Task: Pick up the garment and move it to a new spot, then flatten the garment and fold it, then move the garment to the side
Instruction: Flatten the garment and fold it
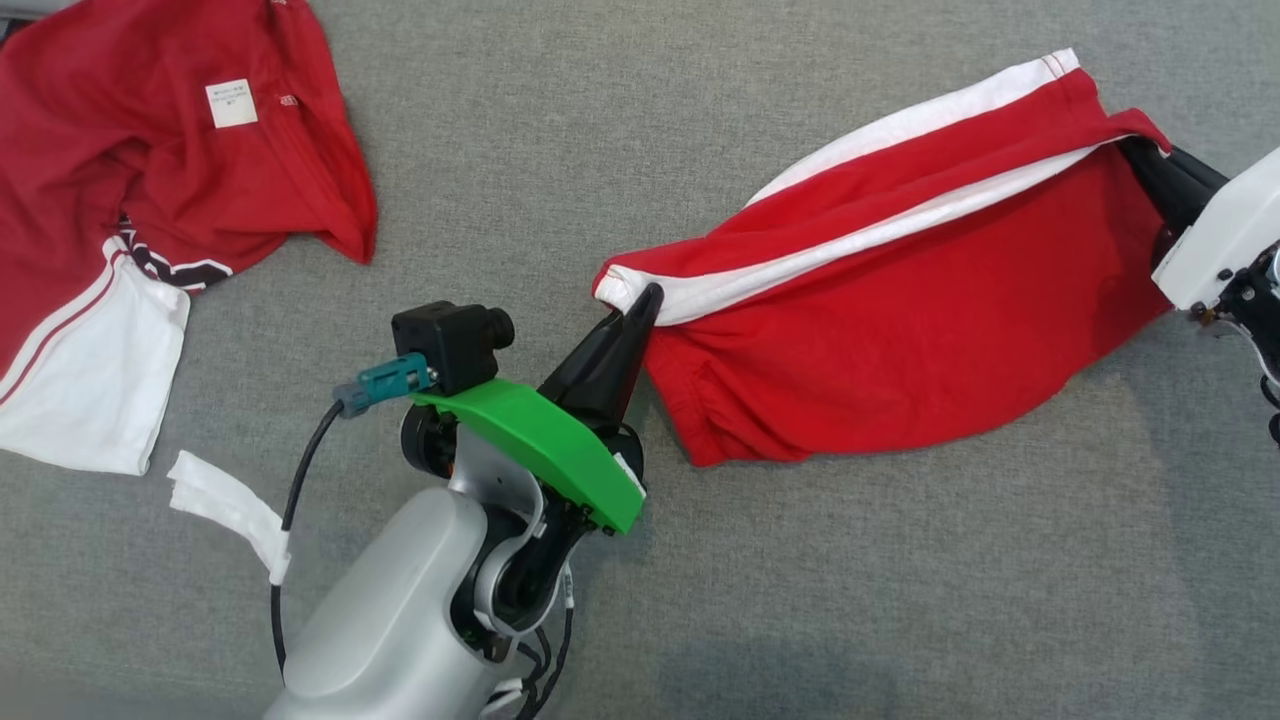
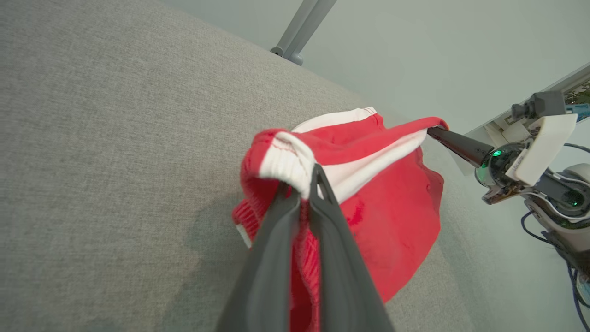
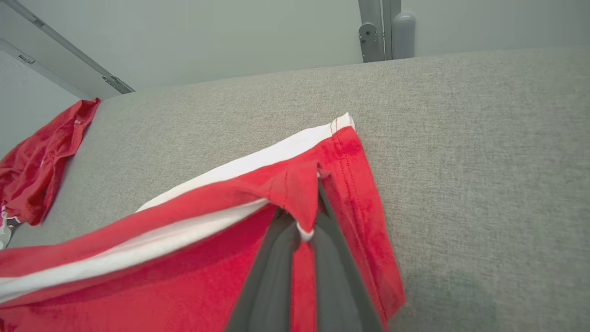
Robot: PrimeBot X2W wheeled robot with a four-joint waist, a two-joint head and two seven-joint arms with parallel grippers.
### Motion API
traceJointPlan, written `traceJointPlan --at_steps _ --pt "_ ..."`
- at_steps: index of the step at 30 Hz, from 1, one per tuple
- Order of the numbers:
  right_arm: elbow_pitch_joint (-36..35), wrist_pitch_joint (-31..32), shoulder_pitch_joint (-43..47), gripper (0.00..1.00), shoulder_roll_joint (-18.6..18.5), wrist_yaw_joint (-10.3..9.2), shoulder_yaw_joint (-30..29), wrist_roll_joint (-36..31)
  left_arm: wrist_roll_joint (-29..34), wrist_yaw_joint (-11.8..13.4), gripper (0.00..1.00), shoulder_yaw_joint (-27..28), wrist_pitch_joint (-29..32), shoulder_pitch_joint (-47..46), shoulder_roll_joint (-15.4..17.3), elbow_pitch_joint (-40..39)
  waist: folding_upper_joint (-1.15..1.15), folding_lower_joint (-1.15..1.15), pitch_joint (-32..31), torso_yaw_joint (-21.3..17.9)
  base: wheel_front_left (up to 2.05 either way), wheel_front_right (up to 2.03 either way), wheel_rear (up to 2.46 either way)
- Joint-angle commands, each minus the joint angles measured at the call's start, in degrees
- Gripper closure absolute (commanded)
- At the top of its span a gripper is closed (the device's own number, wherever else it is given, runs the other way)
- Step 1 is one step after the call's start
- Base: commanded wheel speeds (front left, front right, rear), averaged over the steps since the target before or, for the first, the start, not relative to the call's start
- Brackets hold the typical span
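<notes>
The garment (image 1: 150, 150), a red jersey shirt with a white sleeve and a small white label (image 1: 231, 103), lies crumpled at the far left, apart from both grippers; the right wrist view shows it as a red heap (image 3: 37, 157). Another red-and-white garment (image 1: 900, 340) hangs stretched between my grippers, just above the grey surface. My left gripper (image 1: 648, 300) is shut on its white-banded left end (image 2: 286, 161). My right gripper (image 1: 1140, 150) is shut on its right corner (image 3: 299, 193).
A grey fabric surface (image 1: 560, 150) lies under everything, with bare room between the two garments. A white strip (image 1: 225, 505) hangs on my left arm's cable. Grey posts (image 3: 385, 32) stand beyond the far edge.
</notes>
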Motion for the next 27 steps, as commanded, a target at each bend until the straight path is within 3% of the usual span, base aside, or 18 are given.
traceJointPlan --at_steps 1,13,14,15,16,17,18,19,27 --pt "0.7 1.0 -1.4 1.00 -0.4 -0.04 0.4 -0.9 0.5 -0.3 1.00 0.1 -0.2 -1.5 -0.3 0.8 0.00 0.00 0.8 0.6 0.00 0.00 0.00" --pt "5.4 5.6 -7.2 1.00 0.6 -0.04 1.3 -4.9 -0.3 -1.2 1.00 -0.6 -0.9 -5.5 -2.8 7.3 0.00 0.00 2.8 2.2 0.00 0.00 0.00" --pt "5.7 5.2 -7.4 0.73 0.7 -0.04 1.1 -5.2 -0.5 -1.0 0.91 -0.3 -1.3 -5.6 -2.9 7.6 0.00 0.00 2.8 2.2 0.00 0.00 0.00" --pt "5.8 4.6 -7.5 0.31 0.9 -0.04 0.8 -5.5 -0.5 -0.8 0.64 -0.2 -1.5 -5.8 -3.0 7.8 0.00 0.00 2.9 2.2 0.00 0.00 0.00" --pt "6.0 4.1 -7.6 0.00 1.1 -0.04 0.5 -5.8 -0.5 -0.8 0.52 -0.3 -1.7 -6.0 -3.1 8.1 0.00 0.00 2.9 2.2 0.00 0.00 0.00" --pt "6.1 3.3 -7.8 0.00 1.2 -0.04 0.4 -6.2 -0.5 -0.8 0.42 -0.3 -1.8 -6.1 -3.2 8.2 0.00 0.00 3.0 2.1 0.00 0.00 0.00" --pt "6.3 2.3 -8.1 0.00 1.4 -0.04 -0.1 -6.8 -0.5 -0.7 0.13 -0.2 -1.9 -6.3 -3.3 8.4 0.00 0.00 3.0 2.1 0.00 0.00 0.00" --pt "6.7 1.6 -8.2 0.00 1.6 -0.04 -0.4 -7.4 -0.5 -0.7 0.00 -0.2 -2.0 -6.4 -3.3 8.5 0.00 0.00 3.0 2.0 0.00 0.00 0.00" --pt "8.5 -2.6 -8.3 0.00 2.8 -0.04 -0.9 -9.3 1.6 0.0 0.00 0.4 -5.1 -7.1 -2.9 7.9 0.00 0.00 2.9 1.2 0.00 0.00 0.00"
